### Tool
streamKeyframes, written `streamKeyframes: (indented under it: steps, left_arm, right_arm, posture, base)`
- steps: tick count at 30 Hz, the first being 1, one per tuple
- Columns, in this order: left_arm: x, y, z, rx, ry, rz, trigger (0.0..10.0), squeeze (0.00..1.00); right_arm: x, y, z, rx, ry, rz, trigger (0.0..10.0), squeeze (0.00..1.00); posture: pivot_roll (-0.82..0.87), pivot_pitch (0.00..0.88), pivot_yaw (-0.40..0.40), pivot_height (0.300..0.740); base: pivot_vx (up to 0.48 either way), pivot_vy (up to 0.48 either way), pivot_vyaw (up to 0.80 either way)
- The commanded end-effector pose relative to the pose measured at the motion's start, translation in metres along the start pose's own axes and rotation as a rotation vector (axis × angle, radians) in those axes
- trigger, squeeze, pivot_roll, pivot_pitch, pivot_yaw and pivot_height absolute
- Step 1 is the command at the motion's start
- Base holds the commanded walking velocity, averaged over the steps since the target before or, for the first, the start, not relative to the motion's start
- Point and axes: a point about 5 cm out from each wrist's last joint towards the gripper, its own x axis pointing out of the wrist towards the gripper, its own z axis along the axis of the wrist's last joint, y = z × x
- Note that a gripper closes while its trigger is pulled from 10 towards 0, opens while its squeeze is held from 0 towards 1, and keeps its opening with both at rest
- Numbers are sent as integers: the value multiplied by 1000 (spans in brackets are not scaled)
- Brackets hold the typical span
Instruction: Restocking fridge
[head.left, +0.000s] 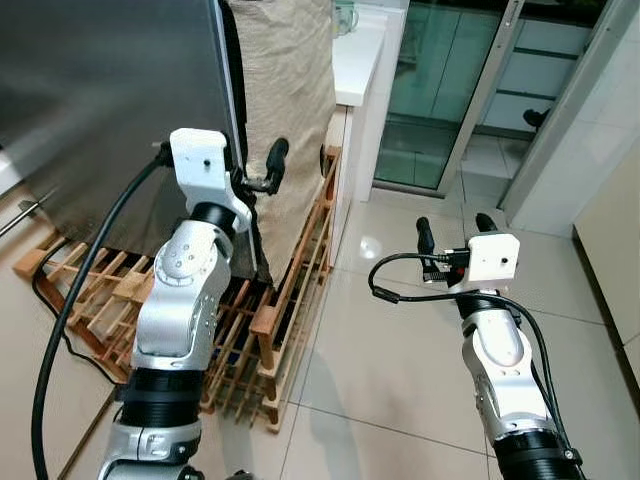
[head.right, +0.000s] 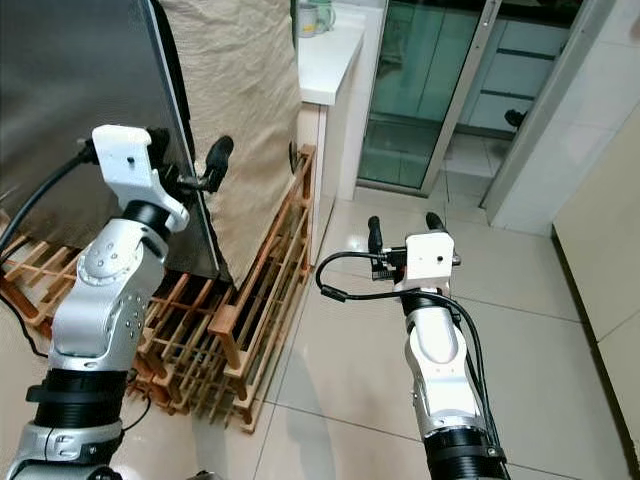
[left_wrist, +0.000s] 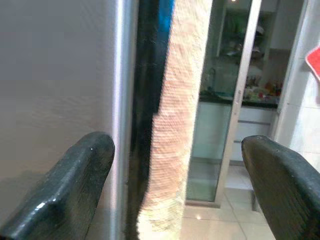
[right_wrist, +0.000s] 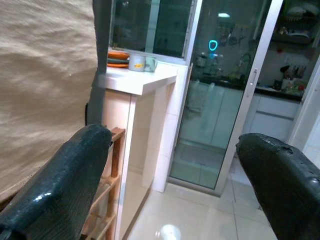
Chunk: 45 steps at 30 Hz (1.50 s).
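The fridge's steel door (head.left: 100, 100) fills the upper left, and its right edge (left_wrist: 122, 100) runs down beside my left gripper. The left gripper (head.left: 255, 165) is raised at that edge and stands open. One finger (left_wrist: 85, 170) lies against the steel face. The other finger (head.left: 277, 155) is out past the edge, in front of the beige cloth. My right gripper (head.left: 455, 225) is open and holds nothing, hanging over the tiled floor to the right of the fridge. The fridge's inside is hidden.
A beige cloth (head.left: 290, 90) hangs right of the door. Below it a wooden slatted rack (head.left: 290, 290) lies on the floor. Further back are a white counter (head.left: 358, 60) with cups and a glass sliding door (head.left: 440, 90). Tiled floor (head.left: 400, 350) spreads to the right.
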Motion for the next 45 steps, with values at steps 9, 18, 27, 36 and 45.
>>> streamKeyframes:
  steps: [9, 18, 27, 36, 45]
  left_arm:
    - [-3, -7, -9, -81, 74, -72, 10000, 0]
    - [14, -29, -40, -23, 204, -171, 10000, 0]
    - [58, -61, -35, -146, 171, -207, 10000, 0]
    - [29, -188, 2, -485, 87, -1137, 10000, 0]
    - [22, -217, 16, -572, 46, -1262, 10000, 0]
  right_arm:
    - [2, -4, -1, -13, 2, -5, 10000, 0]
    - [7, -1, -2, -7, 5, 6, 10000, 0]
    - [11, 2, 4, 13, -22, 8, 10000, 0]
    - [-16, 15, -10, 112, 111, 252, 10000, 0]
    - [-36, 15, -13, 122, 159, 287, 10000, 0]
  posture:
    - [-87, 0, 10, 740]
    - [-76, 0, -3, 740]
    - [-126, 0, 22, 740]
    - [-187, 0, 54, 740]
    - [-252, 0, 92, 740]
  base:
    - [0, 0, 0]
    - [0, 0, 0]
    - [0, 0, 0]
    - [0, 0, 0]
    - [0, 0, 0]
